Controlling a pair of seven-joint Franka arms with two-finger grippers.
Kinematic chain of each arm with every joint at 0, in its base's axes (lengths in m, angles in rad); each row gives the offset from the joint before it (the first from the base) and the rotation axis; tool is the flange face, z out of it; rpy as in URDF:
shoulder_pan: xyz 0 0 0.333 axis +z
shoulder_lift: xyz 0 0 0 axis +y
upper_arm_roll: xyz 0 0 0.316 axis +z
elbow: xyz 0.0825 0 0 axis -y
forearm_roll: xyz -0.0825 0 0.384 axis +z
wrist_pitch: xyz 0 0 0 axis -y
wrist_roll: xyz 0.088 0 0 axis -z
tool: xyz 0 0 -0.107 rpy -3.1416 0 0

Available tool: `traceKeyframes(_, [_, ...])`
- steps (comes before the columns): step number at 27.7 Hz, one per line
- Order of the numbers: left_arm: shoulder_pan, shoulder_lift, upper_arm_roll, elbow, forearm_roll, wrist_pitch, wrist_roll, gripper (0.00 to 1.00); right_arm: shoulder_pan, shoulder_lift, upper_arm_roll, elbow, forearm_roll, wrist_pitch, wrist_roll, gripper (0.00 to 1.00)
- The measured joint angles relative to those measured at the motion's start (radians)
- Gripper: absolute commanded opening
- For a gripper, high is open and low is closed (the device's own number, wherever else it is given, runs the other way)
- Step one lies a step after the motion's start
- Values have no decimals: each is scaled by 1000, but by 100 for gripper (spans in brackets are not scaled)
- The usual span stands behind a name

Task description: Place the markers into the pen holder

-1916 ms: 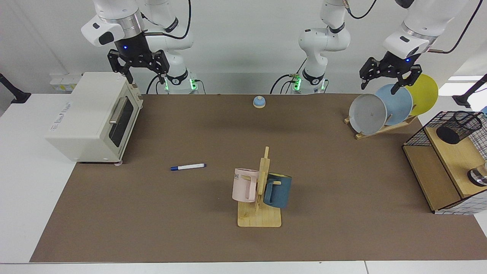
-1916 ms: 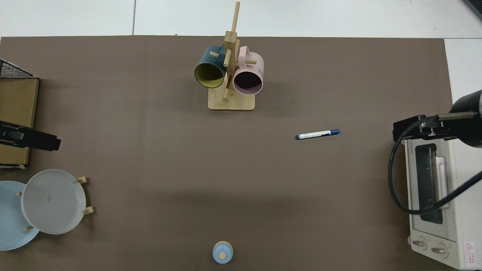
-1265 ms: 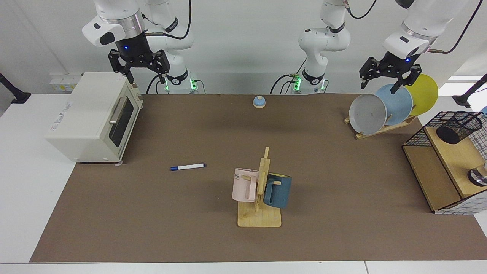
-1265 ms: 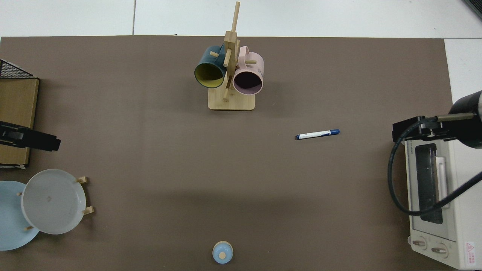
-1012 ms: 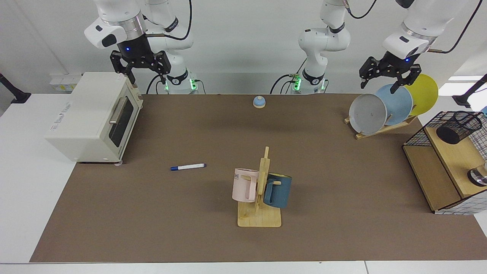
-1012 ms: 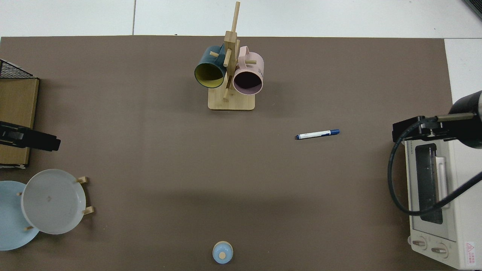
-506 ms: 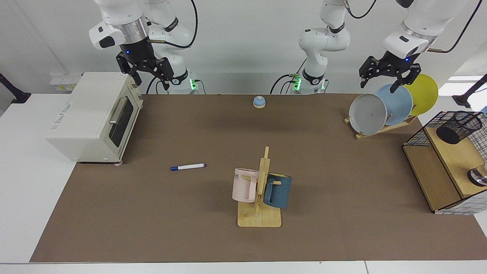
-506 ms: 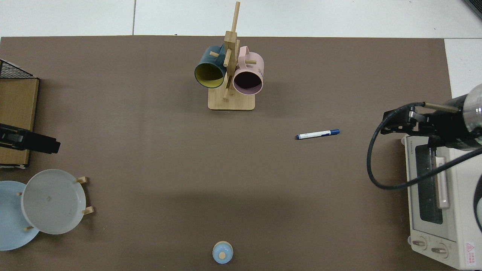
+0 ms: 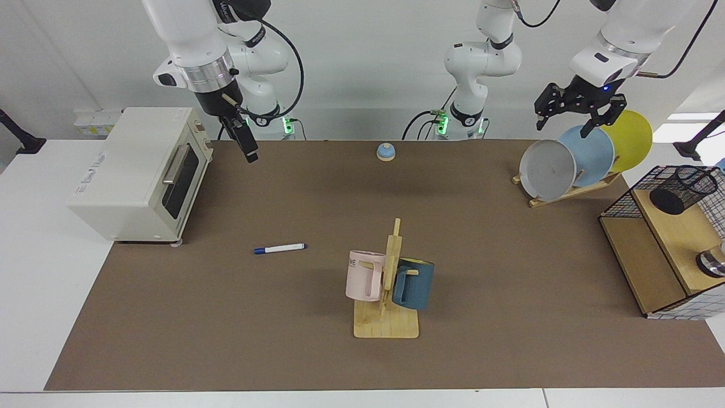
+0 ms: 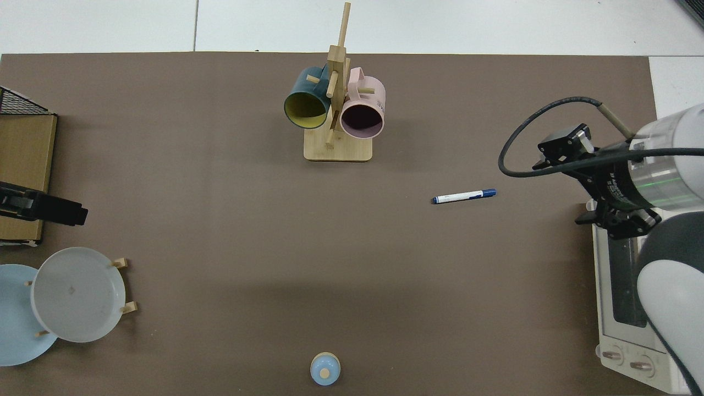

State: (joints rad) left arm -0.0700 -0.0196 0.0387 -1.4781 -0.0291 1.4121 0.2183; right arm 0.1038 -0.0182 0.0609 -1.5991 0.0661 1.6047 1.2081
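mugs: a pink one [image 9: 362,276] and a blue one [image 9: 414,283] hang on a wooden rack [image 9: 386,325], nearest the facing camera, mid tabletop [image 9: 226,340].
marker [image 9: 280,248]: lies flat on the tabletop, untouched, blue cap toward the oven [image 9: 139,173], between oven and rack, well apart from both arms.
holder [image 9: 682,188]: black mesh cup on a wooden shelf [image 9: 674,238] at the far side from the marker, upright; its mouth faces up.
right pincer [image 9: 247,148]: beyond the marker, above the tabletop beside the oven's top corner, seen edge-on; cannot tell how wide the jaws stand.
left pincer [image 9: 573,113]: farthest back, waiting over the plates [image 9: 572,161], jaws wide, holding nothing.
step, as i judge: reach for the marker, no grasp yet.
risk: a thin round barrel lying flat may roll or slip out if the jaws close off-centre or too high.
risk: the long carry to an upright holder could end with the marker striking the rim or sliding back out.
risk: passing low, the arm could knock the rack.
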Motion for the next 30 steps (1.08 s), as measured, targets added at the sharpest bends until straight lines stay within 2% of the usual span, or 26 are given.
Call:
traceKeyframes(8, [0, -1, 1, 0, 0, -13, 0, 100, 1, 3, -2, -31, 0, 0, 180, 100])
traceKeyframes(12, [1, -3, 4, 0, 0, -35, 0, 100, 1, 34, -3, -51, 0, 18, 289, 100])
traceKeyframes(20, [1, -7, 5, 0, 0, -40, 0, 100, 17, 128, 0, -93, 1, 124, 347, 100])
traceKeyframes(30, [0, -7, 2, 0, 0, -41, 0, 100, 46, 168, 2, -214, 2, 337, 347, 100])
